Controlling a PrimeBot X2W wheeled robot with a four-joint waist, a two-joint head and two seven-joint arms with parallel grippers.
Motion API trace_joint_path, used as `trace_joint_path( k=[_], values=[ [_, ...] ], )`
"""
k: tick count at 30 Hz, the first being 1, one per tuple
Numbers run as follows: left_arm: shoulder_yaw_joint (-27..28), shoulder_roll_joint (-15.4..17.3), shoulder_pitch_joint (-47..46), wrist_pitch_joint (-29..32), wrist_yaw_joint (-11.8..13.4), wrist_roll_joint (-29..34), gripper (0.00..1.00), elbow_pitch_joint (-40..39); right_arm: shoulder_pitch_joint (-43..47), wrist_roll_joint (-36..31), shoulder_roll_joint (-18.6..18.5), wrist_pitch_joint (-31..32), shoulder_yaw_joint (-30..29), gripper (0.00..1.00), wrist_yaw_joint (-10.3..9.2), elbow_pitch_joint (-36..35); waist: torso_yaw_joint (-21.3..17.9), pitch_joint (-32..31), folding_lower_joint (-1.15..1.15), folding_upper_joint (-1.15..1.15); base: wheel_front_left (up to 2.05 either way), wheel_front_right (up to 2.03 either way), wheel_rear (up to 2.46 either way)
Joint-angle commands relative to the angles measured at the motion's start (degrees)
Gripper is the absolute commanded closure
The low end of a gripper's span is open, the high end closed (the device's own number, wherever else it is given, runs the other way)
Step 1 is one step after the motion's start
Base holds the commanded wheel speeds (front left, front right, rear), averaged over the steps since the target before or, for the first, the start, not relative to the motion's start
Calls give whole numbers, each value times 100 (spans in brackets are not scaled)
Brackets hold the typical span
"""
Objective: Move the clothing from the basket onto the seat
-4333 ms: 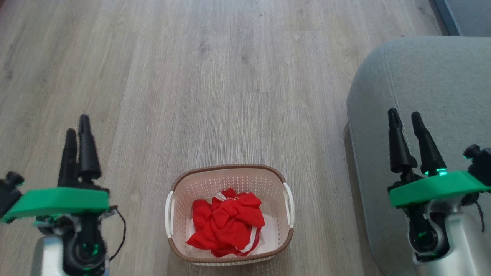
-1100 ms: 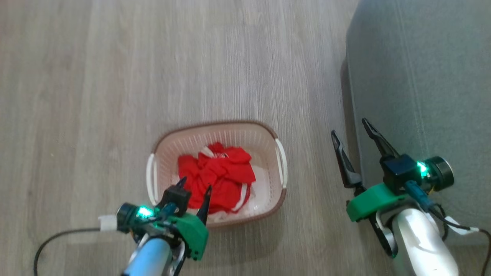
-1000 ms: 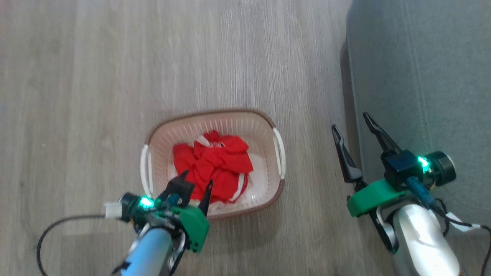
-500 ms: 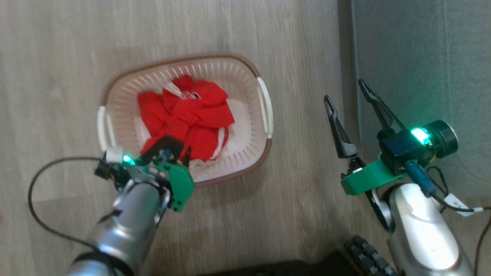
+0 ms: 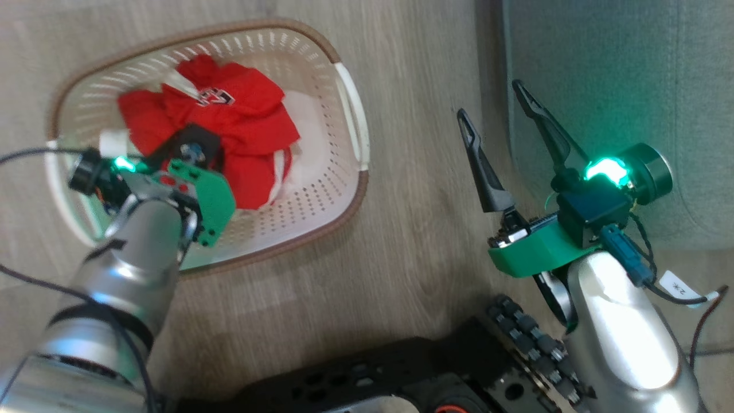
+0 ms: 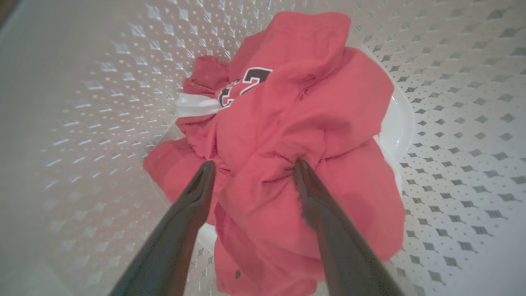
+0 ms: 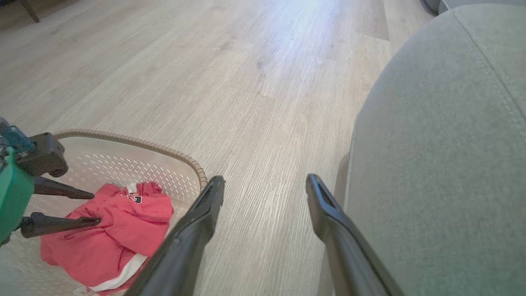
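Wooden floor (image 7: 246, 82) is seen behind everything in the right wrist view. The right pincer (image 7: 265, 181) is held wide open, with nothing between its two dark fingers. The grey seat (image 7: 444, 144) is found just to the right of this pincer. The basket (image 7: 135, 144) is found low on its left, set on the floor. The red clothing (image 7: 123, 234) is piled inside the basket. The left pincer (image 7: 95, 208) is also seen there, coming in from the left edge. Its fingers are spread apart, and their tips are pressed on top of the red pile.

In the left wrist view, the left pincer is shown open. Both finger tips are pushed into the clothing, and a bump of red cloth sits between them. A dark print (image 6: 242, 84) with white edges and a white strip (image 6: 197, 105) are seen past the tip of the finger on that view's left. The white basket wall, full of small holes, is seen all around the pincer.

In the head view, the left pincer is seen down inside the basket, and its fingers are hidden under its own wrist. The clothing is seen just past it. The right pincer is held open, apart from the basket. One finger is seen over the floor and the other over the edge of the seat. The robot's dark base (image 5: 344, 373) is seen at the bottom, behind the pincers.
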Motion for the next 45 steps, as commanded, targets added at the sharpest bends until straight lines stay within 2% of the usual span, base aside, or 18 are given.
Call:
trace_joint_path(
  k=[1, 9, 14, 15, 16, 17, 26, 31, 38, 45],
  values=[
    [59, 197, -10, 67, -39, 53, 0, -5, 146, 81, 66, -37, 153, 0, -1, -185, -208, 255, -1, 0, 0, 0, 0],
    [-138, 411, -362, 704, -436, 113, 0, 77, 1, 254, 68, -37, 264, 0, -1, -287, -430, 602, -1, 0, 0, 0, 0],
    [-245, 469, -407, 853, -613, 119, 0, 88, 11, 311, 68, -37, 299, 0, -1, -290, -510, 648, -1, 0, 0, 0, 0],
    [-268, 481, -407, 920, -651, 119, 21, 89, 14, 323, 68, -37, 296, 0, -1, -295, -515, 653, -1, 0, 0, 0, 0],
    [-277, 492, -404, 971, -682, 104, 75, 90, 19, 333, 68, -37, 296, 0, -1, -297, -521, 654, -1, 0, 0, 0, 0],
    [-287, 504, -401, 992, -706, 93, 100, 91, 22, 342, 68, -37, 301, 0, -1, -295, -526, 653, -1, 0, 0, 0, 0],
    [-379, 517, -273, 799, -773, 12, 100, 93, -114, 423, 68, -37, 310, 0, -1, -152, -486, 412, -1, 0, 0, 0, 0],
    [-163, 316, -16, 398, -836, -348, 100, 94, -145, 309, 68, -37, 272, 0, -1, -12, -268, -55, -1, 0, 0, 0, 0],
    [-141, 97, 260, -35, -887, -540, 100, 80, -146, 182, 68, -37, 147, 0, -1, 194, 62, -780, -1, 0, 0, 0, 0],
    [-68, -31, 550, -158, -912, -723, 100, -190, -65, 57, 67, -37, 41, 0, -1, 412, 375, -1476, -1, 0, 0, 0, 0]
  ],
)
